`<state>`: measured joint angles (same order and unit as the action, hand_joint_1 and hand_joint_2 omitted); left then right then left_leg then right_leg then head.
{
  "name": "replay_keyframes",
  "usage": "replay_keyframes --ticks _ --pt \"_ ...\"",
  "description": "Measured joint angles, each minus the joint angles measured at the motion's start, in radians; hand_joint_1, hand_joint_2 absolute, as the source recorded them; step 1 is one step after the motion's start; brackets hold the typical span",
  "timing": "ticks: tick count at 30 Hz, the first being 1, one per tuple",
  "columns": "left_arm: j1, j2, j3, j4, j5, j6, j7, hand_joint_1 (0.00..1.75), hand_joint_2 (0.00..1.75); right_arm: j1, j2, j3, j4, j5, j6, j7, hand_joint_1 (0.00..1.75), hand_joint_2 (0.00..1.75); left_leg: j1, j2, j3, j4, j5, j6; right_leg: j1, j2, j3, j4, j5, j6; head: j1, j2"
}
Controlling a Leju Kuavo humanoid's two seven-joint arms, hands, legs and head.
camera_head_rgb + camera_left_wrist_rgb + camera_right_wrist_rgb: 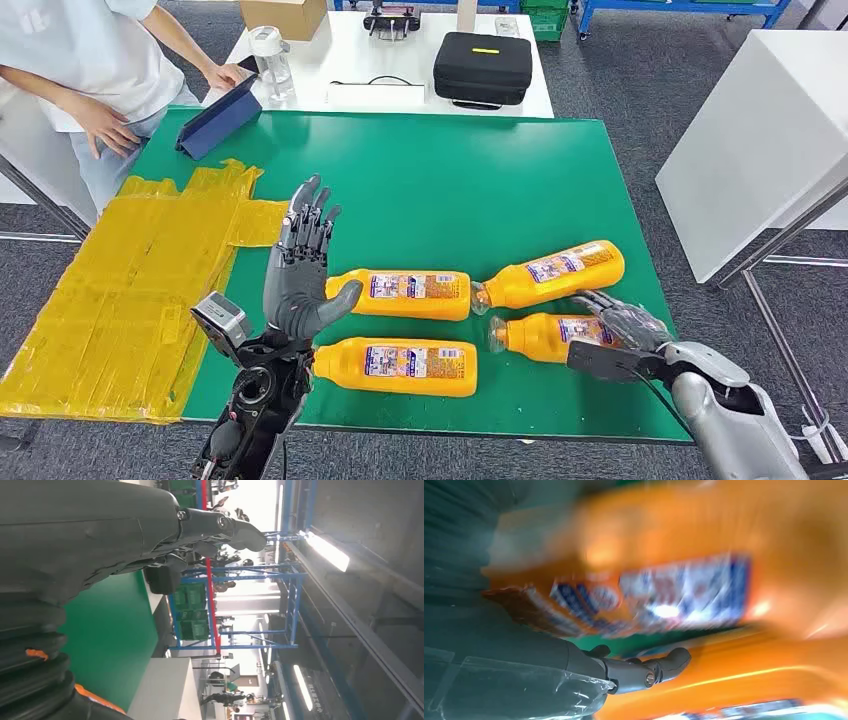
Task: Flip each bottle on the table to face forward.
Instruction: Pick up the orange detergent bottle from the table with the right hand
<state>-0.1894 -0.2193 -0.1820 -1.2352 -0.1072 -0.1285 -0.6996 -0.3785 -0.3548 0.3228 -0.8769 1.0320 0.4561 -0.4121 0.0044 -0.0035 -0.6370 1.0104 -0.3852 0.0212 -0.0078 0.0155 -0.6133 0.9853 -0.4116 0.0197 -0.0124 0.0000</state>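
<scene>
While four orange bottles (410,295) lie label-up, right hand (618,325) grasps one, left hand (305,270) fingers spread.

Left hand (303,275) raised, fingers (312,215) spread; right hand (622,330) low.

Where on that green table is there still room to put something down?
The green mat is bare between the tablet and its right edge, beyond the bottles. The near right part is crowded: four bottles lie close together, with both hands alongside.

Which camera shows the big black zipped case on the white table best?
The head view shows the black zipped case whole, lying flat on the white table beyond the green mat. The left wrist view catches a dark, unclear corner, maybe it. The right wrist view shows blurred orange bottles.
</scene>
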Motion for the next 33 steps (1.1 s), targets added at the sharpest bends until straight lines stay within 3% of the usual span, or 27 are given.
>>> replay_keyframes --ticks 10,20,23,26,33 --pt "-0.022 0.0 -0.006 0.014 0.008 0.01 0.0 0.0 1.75 -0.205 0.032 0.149 0.25 -0.058 0.046 -0.071 1.75 1.75 0.001 0.0 0.001 0.0 0.003 -0.001 0.001 0.001 0.0 0.0 0.003 -0.001 0.0 0.0" --pt "-0.032 0.0 -0.012 0.025 0.011 0.006 0.0 0.0 1.75 -0.263 0.033 0.212 0.347 -0.102 0.019 -0.089 1.75 1.75 0.001 0.0 0.001 0.0 0.002 -0.001 0.001 0.001 0.0 0.0 0.003 -0.001 0.0 0.0" --pt "-0.034 0.0 -0.012 0.026 0.012 0.006 0.0 0.0 1.75 -0.257 0.033 0.22 0.346 -0.13 -0.034 -0.1 1.75 1.75 0.001 0.0 0.001 0.0 0.002 -0.001 0.001 0.001 0.001 0.0 0.003 -0.001 0.0 0.0" --pt "-0.035 0.0 -0.012 0.027 0.013 0.009 0.0 0.0 1.75 -0.226 0.041 0.214 0.314 -0.186 -0.144 -0.122 1.75 1.75 0.001 0.0 -0.001 0.0 0.003 -0.001 0.001 0.001 0.0 0.0 0.004 -0.001 0.0 0.0" --pt "-0.034 0.001 -0.011 0.027 0.012 0.012 0.0 0.0 1.75 -0.101 0.099 0.123 0.06 -0.26 -0.397 -0.11 1.75 1.75 0.001 -0.004 -0.005 0.0 0.005 -0.001 0.001 -0.003 -0.003 0.001 0.003 0.0 0.0 0.0"
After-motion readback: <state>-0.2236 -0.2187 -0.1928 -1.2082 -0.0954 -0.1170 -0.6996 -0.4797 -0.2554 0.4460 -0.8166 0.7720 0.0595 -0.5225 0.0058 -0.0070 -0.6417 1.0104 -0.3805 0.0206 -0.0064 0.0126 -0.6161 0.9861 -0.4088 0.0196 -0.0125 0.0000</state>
